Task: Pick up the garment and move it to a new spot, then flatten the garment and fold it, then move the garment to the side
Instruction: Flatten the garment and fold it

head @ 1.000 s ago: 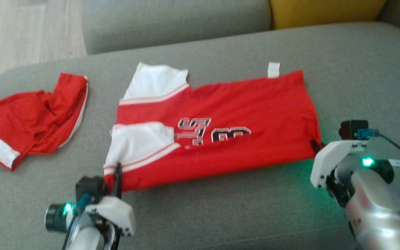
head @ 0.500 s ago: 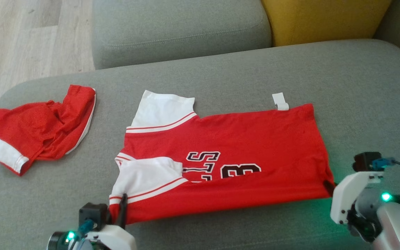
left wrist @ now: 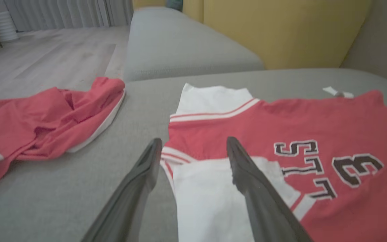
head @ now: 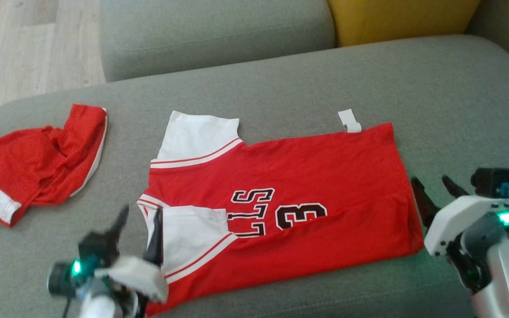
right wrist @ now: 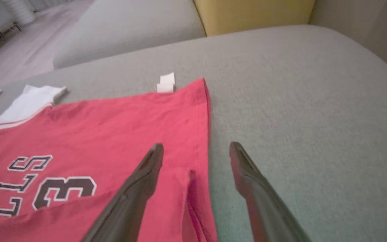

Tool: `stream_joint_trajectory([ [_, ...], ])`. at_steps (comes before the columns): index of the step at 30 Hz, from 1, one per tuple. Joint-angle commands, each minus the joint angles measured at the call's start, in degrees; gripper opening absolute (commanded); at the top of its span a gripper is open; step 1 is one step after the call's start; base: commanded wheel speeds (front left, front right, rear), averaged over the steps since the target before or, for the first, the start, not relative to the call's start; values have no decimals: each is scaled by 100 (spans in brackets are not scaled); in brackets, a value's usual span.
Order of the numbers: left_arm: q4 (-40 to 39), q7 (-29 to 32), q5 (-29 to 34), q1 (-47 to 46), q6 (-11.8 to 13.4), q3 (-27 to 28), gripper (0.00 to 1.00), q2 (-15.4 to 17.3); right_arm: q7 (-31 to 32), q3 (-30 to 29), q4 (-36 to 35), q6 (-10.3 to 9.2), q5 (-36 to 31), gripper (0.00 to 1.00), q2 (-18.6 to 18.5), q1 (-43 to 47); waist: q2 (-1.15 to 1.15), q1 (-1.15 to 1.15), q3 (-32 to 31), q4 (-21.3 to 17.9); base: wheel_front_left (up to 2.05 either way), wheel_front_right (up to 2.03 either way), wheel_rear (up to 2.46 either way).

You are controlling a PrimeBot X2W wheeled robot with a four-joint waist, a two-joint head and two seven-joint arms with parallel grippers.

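Nearest the robot, the left pincer point(head: 141, 218) stands spread with nothing between its two dark fingers. One finger hangs over the white sleeve point(left wrist: 210, 201) that lies folded onto the chest, the other over bare sofa just beside the cloth's edge. On the other side the right pincer point(head: 430, 185) is spread too and empty, straddling the near corner of the hem: one finger is above red cloth, one above grey upholstery. Whether any fingertip touches the fabric cannot be told.

Between them lies the red jersey with white sleeves and black-and-white lettering point(head: 307, 168), flat on the grey fabric sofa seat point(head: 281, 84) — collar end toward the robot's left, hem toward its right. Its near long edge is folded over and covers the lower part of the lettering. A small white tag point(head: 349, 121) sticks out from the far edge near the hem.

Further left, well apart from the jersey, a crumpled red garment with white trim point(head: 38, 159) sits on the same seat. Beyond stand a grey cushion point(head: 214, 35) and a yellow cushion point(head: 400, 17), with pale wooden floor point(head: 24, 44) at the far left.
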Motion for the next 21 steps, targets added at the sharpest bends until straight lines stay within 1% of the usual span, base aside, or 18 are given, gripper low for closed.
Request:
stream_joint_trajectory([
  [1, -265, -93, -23, -480, -19, 249, 100, 86, -128, 115, -255, -5, -53, 100, -33, -285, 0, 0, 42, -33, 0, 0, 0],
  [5, -335, -198, -86, -988, -200, 276, 100, 126, -639, 170, -381, -5, -165, 100, 49, -498, 0, 0, 194, -151, 0, 0, 0],
  [8, -224, -78, -139, -1512, -429, 224, 100, 189, -972, 211, -411, -5, -248, 100, 98, -731, 0, 0, 379, -262, 0, 0, 0],
  [10, -95, 91, -176, -1959, -629, 182, 100, 266, -1158, 242, -424, -5, -311, 100, 121, -909, 0, 0, 546, -338, 0, 0, 0],
  [13, 230, 558, -359, -2681, -927, 108, 100, 389, -1328, 311, -416, -5, -364, 100, 182, -1173, 0, 0, 822, -475, 0, 0, 0],
  [15, 497, 900, -483, -3183, -1058, 26, 100, 555, -1412, 390, -409, -5, -397, 100, 215, -1350, 0, 0, 1011, -579, 0, 0, 0],
  [19, 1153, 1568, -674, -4097, -1158, -325, 100, 972, -1554, 540, -349, -5, -431, 100, 288, -1654, 0, 0, 1319, -772, 0, 0, 0],
  [21, 1384, 1872, -946, -4472, -1165, -650, 100, 1148, -1602, 622, -314, -5, -449, 100, 322, -1782, 0, 0, 1461, -872, 0, 0, 0],
])
